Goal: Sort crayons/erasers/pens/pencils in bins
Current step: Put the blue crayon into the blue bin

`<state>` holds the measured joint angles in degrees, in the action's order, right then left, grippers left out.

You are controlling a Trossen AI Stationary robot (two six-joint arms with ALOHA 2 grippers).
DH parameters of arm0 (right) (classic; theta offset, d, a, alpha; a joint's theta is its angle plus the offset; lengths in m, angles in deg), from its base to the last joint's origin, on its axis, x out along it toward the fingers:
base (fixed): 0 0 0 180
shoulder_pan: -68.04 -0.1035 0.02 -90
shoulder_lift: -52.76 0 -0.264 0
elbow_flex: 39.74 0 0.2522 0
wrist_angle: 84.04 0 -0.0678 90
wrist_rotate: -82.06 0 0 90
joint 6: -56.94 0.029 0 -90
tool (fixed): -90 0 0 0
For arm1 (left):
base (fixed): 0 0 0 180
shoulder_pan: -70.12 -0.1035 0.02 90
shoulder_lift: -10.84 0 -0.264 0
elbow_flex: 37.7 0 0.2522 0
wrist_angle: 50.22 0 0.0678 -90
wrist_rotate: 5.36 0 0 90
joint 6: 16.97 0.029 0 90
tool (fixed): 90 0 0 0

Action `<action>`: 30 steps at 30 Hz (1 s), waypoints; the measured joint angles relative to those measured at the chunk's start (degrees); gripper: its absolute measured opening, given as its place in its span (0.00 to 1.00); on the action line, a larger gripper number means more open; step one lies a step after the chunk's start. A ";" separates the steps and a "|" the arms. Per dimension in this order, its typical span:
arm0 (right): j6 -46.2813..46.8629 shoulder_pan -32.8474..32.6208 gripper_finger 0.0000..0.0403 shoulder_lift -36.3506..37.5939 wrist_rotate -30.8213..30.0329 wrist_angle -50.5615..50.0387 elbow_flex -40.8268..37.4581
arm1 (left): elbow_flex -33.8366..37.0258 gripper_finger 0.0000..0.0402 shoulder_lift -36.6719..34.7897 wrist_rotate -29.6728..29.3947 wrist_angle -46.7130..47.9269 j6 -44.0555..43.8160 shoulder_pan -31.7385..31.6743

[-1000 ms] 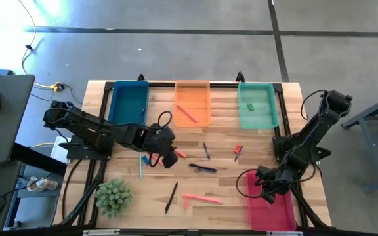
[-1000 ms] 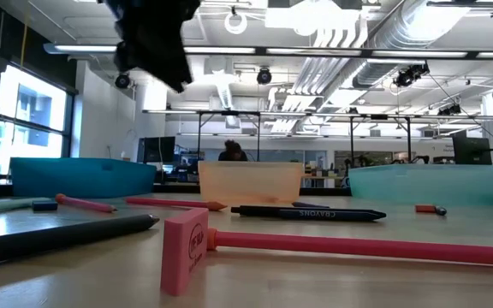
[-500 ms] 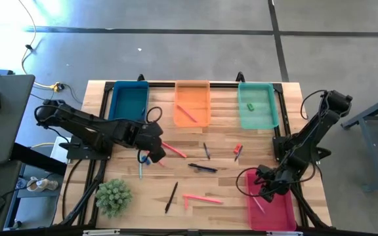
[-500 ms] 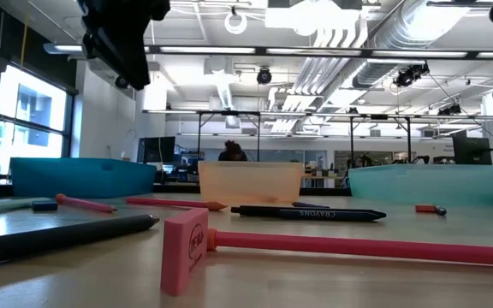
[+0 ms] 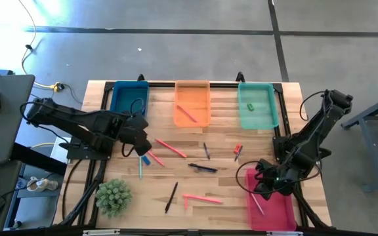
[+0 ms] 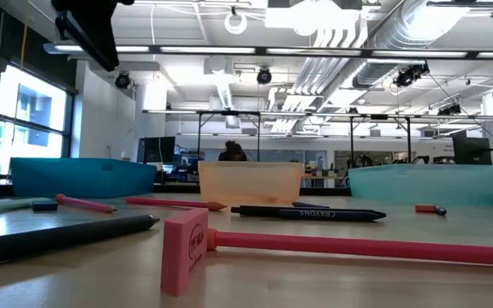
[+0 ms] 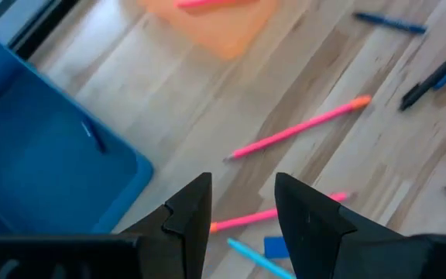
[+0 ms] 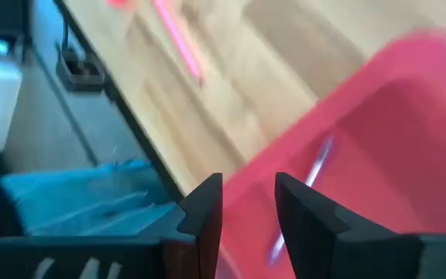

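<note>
My left gripper [image 5: 142,145] [image 7: 242,186] hangs open and empty above the table's left part, near the dark blue bin [image 5: 128,101]. Below it lie pink sticks [image 7: 296,128], a blue eraser [image 7: 277,246] and a light blue stick [image 7: 258,260]. My right gripper [image 5: 261,189] [image 8: 248,186] hangs open and empty over the red-pink bin [image 5: 274,206], where a pale slim stick [image 8: 316,167] lies on the floor. Dark pens [image 5: 202,168] [image 5: 171,196] lie mid-table. A green eraser [image 5: 249,106] sits in the teal bin [image 5: 258,105]; a pink stick [image 5: 188,115] lies in the orange bin [image 5: 193,101].
A small green plant [image 5: 113,196] stands at the near left. A red eraser [image 5: 237,148] and more dark pens [image 5: 206,151] lie mid-table. A long pink stick [image 5: 202,198] with a pink block [image 6: 185,250] at its end lies toward the near edge.
My left gripper has drawn back toward the table's left edge and risen, away from the pink sticks. My right gripper has risen over the red-pink bin. A pale stick now lies in that bin, where none showed a second ago.
</note>
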<state>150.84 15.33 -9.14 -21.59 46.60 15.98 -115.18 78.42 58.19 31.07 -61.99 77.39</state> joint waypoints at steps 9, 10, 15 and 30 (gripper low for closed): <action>-9.93 6.50 0.28 -0.03 -8.95 -13.35 9.90 | 6.79 0.33 -2.66 2.26 -8.64 2.73 0.00; -10.98 7.56 0.28 -0.03 -9.22 -14.19 10.57 | 7.46 0.33 -2.74 3.26 -8.56 3.30 0.00; -17.50 13.09 0.28 -0.03 -9.50 -16.09 12.13 | 8.79 0.33 -2.32 4.61 -11.65 4.06 0.02; -26.07 27.88 0.28 0.14 -8.37 -18.01 12.13 | 13.55 0.33 1.60 12.14 -35.00 21.69 -2.17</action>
<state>124.77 43.21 -8.99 -29.96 28.59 28.11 -101.62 80.03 70.33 -3.93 -40.30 75.22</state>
